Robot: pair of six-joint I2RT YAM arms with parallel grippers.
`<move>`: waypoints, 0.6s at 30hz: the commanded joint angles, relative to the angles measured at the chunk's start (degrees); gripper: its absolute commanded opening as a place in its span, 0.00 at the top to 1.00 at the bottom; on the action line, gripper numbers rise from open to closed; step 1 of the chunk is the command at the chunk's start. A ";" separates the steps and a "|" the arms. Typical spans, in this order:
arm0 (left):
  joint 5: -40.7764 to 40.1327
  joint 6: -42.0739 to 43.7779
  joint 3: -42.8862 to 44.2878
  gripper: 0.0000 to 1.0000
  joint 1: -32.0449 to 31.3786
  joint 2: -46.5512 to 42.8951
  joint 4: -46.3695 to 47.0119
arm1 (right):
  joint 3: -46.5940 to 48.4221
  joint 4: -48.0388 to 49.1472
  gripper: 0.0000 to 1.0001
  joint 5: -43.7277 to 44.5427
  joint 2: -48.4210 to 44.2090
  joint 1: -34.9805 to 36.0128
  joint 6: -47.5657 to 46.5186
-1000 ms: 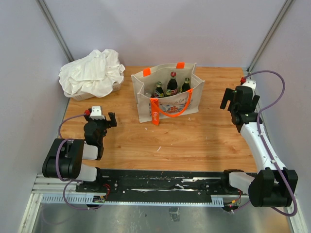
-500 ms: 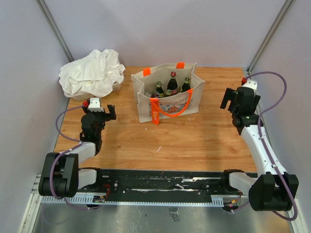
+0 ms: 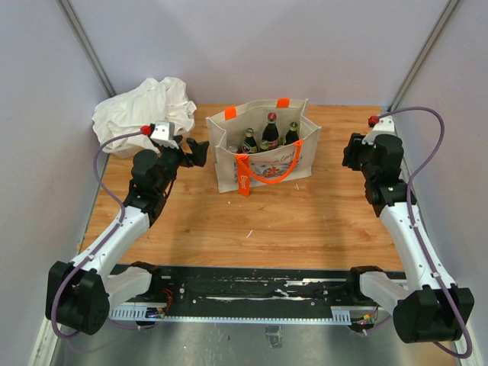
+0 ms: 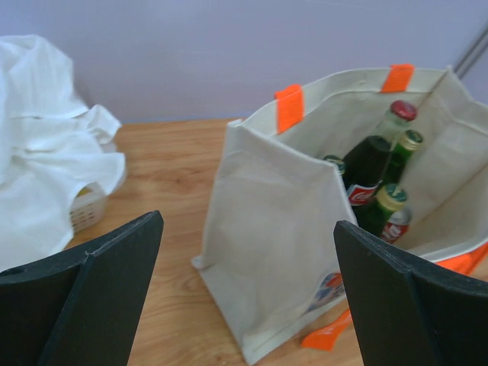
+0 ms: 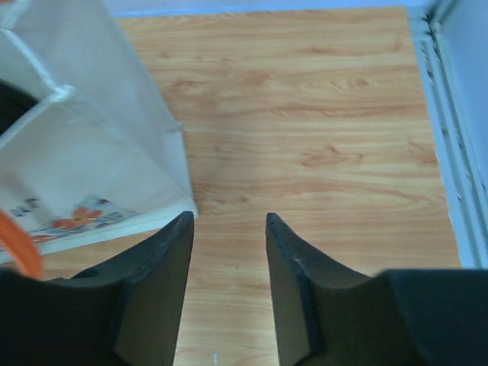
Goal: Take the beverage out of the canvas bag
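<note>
The beige canvas bag point(image 3: 263, 156) with orange handles stands upright at the back middle of the table. Several beverage bottles point(image 3: 270, 128) stand inside it, dark and green with coloured caps. My left gripper point(image 3: 191, 150) hovers just left of the bag, wide open and empty. In the left wrist view the bag point(image 4: 274, 229) fills the space between the fingers, and the bottles point(image 4: 366, 171) show inside. My right gripper point(image 3: 352, 152) hangs to the right of the bag, apart from it. Its jaws stand a narrow gap apart over bare wood point(image 5: 229, 229), with the bag's corner point(image 5: 84, 152) at left.
A white cloth bundle point(image 3: 145, 114) lies heaped over a small basket point(image 4: 88, 210) at the back left corner. An orange handle point(image 3: 244, 179) droops down the bag's front. Walls close the table at the back and on both sides.
My left arm has stretched forward and right, bringing its open gripper up beside the bag. The right gripper's jaws have narrowed, and it has shifted slightly.
</note>
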 commanded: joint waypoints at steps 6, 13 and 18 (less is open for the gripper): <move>5.39 -5.24 11.46 0.00 -5.31 2.95 -11.95 | 8.00 2.14 0.99 -7.09 0.71 8.92 -5.50; 5.78 -5.13 11.92 0.00 -7.54 3.03 -10.06 | 10.90 3.25 0.94 -12.20 4.38 12.94 -6.13; 5.30 -6.06 14.05 0.00 -9.16 6.38 -9.71 | 15.12 4.48 0.96 -13.85 9.91 16.09 -6.10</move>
